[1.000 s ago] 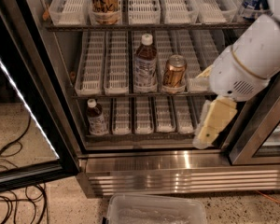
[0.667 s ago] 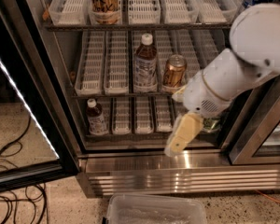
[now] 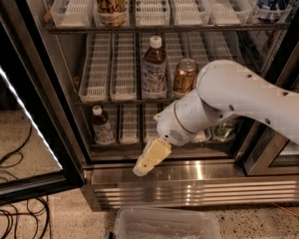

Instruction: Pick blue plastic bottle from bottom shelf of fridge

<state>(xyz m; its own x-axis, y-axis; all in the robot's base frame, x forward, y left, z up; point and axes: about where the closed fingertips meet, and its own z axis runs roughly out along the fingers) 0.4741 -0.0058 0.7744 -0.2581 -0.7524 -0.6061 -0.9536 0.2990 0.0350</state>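
Approach step: cream gripper (image 3: 142, 167) low centre (fully open); next, shift left toward small white-capped brown plastic bottle (image 3: 102, 127).

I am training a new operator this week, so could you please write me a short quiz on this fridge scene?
1. Which lane of the bottom shelf holds the blue plastic bottle? A leftmost, B middle, C rightmost.
2. True or false: the gripper is touching the blue plastic bottle.
3. What stands just left of the gold can on the middle shelf?
Key: 1 A. 2 False: the gripper hangs low in front of the fridge, to the right of the bottle and apart from it. 3 The taller white-capped brown bottle.
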